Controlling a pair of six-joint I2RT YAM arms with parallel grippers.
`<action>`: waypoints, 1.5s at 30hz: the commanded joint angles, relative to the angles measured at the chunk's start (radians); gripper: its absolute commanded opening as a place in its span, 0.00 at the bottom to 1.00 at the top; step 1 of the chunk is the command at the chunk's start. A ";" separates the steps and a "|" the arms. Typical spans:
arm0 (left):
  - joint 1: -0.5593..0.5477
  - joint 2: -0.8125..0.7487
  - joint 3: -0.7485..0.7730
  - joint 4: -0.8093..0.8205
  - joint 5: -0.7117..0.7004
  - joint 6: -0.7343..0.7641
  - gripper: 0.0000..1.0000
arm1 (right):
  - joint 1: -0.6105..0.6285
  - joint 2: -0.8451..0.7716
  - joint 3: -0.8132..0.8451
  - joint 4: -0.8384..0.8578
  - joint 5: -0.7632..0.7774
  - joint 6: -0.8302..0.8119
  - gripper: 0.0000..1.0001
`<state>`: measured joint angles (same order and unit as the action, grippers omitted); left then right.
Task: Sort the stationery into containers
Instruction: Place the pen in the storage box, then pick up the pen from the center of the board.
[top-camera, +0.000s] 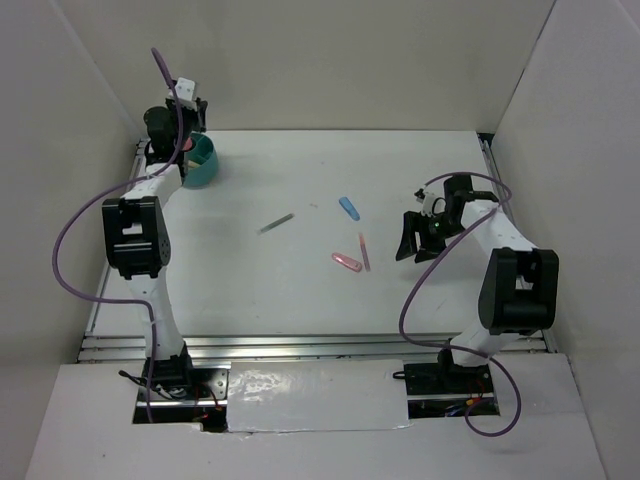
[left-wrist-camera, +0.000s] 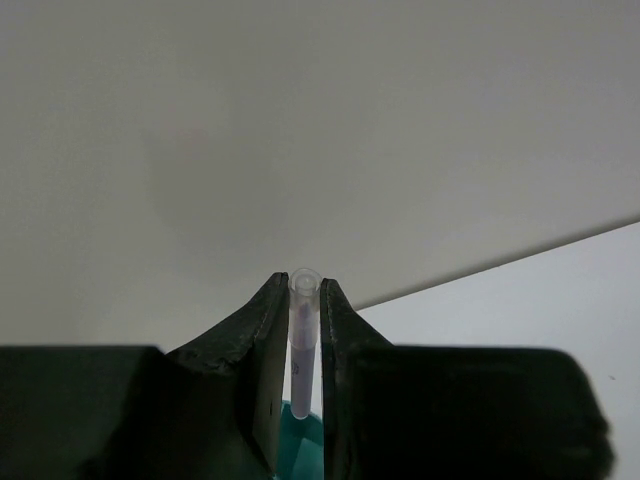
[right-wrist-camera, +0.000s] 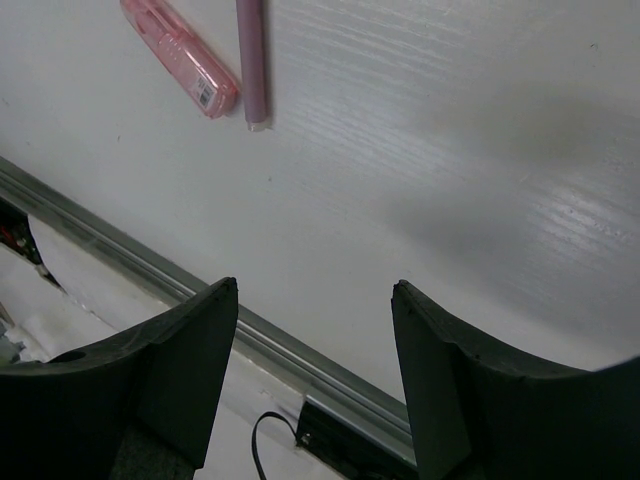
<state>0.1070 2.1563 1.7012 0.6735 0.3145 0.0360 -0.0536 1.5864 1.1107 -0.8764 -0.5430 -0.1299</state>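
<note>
Nearest the arm bases, the right tool (right-wrist-camera: 312, 300) hangs above the table (top-camera: 300, 300) with its jaws spread wide and nothing between them. Just ahead of it on the table lie the pink clip (right-wrist-camera: 180, 55) and the pink pen (right-wrist-camera: 252, 60), side by side and almost touching. Further in lie a thin dark pen (top-camera: 275, 223) near the middle and the small blue piece (top-camera: 348, 207), both well apart from the tub. At the far left corner the left tool (left-wrist-camera: 303, 285) is pressed together on a thin purple pen (left-wrist-camera: 303, 335). The pen's clear end is level with the fingertips, and the teal tub (top-camera: 207, 168) is directly below. This looks like the drop-off step for that pen, with four items left on the table. The pen is pinched at one end only, so it may swing or slip before release. If it is let go while high or off centre, it could strike the rim and bounce out. It could also lean on the wall and tip the light tub. The tub sits near the table edge, so a low approach by the arm could push it.
</note>
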 joint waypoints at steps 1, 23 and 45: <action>0.014 -0.001 0.015 0.087 -0.020 0.028 0.00 | -0.011 0.009 0.046 0.013 -0.021 -0.020 0.70; 0.042 -0.035 -0.106 0.077 -0.003 -0.018 0.69 | -0.025 0.032 0.052 0.007 -0.040 -0.028 0.70; -0.163 -0.282 -0.019 -1.512 0.302 0.794 0.50 | -0.032 -0.077 -0.012 0.017 -0.057 -0.039 0.70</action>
<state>0.0349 1.7718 1.6299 -0.3161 0.6331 0.5941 -0.0776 1.5505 1.1042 -0.8768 -0.5873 -0.1528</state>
